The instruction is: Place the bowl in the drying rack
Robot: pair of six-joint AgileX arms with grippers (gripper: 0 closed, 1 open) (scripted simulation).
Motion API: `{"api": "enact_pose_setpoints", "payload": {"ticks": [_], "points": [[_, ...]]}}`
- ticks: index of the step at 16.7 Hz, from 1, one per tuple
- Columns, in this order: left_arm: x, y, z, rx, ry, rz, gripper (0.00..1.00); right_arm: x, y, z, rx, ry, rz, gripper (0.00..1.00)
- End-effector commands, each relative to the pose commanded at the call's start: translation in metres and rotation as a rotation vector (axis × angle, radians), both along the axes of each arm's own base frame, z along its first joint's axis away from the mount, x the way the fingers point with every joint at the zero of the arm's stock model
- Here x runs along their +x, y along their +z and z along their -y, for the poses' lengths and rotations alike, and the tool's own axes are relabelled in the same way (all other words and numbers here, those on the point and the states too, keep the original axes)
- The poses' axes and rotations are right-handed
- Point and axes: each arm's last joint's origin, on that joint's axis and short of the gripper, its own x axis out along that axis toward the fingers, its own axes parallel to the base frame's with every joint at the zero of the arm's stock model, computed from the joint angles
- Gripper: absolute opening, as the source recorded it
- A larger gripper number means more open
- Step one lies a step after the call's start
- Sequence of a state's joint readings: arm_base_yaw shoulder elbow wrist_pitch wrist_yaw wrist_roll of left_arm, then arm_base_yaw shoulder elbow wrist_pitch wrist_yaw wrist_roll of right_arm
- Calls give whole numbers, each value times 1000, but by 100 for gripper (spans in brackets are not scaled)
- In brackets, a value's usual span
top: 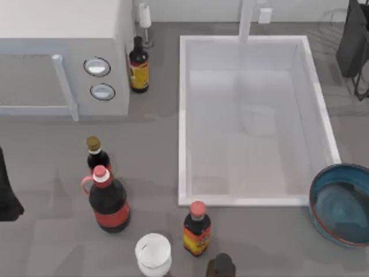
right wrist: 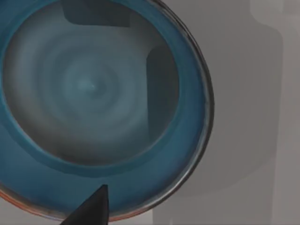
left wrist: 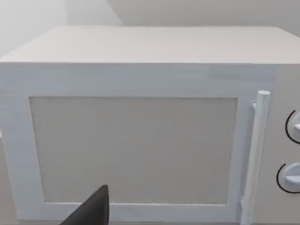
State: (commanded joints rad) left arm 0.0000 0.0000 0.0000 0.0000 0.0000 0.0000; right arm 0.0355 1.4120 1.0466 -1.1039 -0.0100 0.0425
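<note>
The bowl (top: pixel 341 203), teal-blue inside with a thin reddish-brown rim, rests on the grey counter at the right edge, just off the sink's front right corner. In the right wrist view the bowl (right wrist: pixel 93 93) lies close below, seen from above. A dark tip of my right gripper (right wrist: pixel 93 207) hangs over its near rim. The drying rack (top: pixel 333 26), thin dark wire rods, stands at the far right corner, with a dark panel beside it. My left arm (top: pixel 7 193) is parked at the left edge, and my left gripper (left wrist: pixel 91 208) faces the microwave door.
A big white sink (top: pixel 182 115) with a faucet (top: pixel 247 20) takes up the middle. A white microwave (top: pixel 63 57) stands at the back left, with a dark bottle (top: pixel 138 64) beside it. Several bottles (top: pixel 108 199) (top: pixel 196 228) and a white cup (top: pixel 154 254) crowd the front.
</note>
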Motion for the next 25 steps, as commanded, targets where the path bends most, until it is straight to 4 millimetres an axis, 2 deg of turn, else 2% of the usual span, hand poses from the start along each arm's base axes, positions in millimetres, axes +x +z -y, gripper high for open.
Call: {"api": "enact_pose_setpoints", "payload": {"ticks": [5,7,14,16,19,25], "points": [[0,0,0,0,0,0,100,0,-5,1,0,-2,-2,100],[0,0,0,0,0,0,100,3,-19,0,0,0,-6,100],[0,0,0,0,0,0,100,11,-92,-1,0,0,6,100],[0,0,0,0,0,0,100,10,-99,-1,0,0,0,100],[0,0,0,0,0,0,100,10,-99,-1,0,0,0,100],[0,0,0,0,0,0,100,10,-99,-1,0,0,0,55]]}}
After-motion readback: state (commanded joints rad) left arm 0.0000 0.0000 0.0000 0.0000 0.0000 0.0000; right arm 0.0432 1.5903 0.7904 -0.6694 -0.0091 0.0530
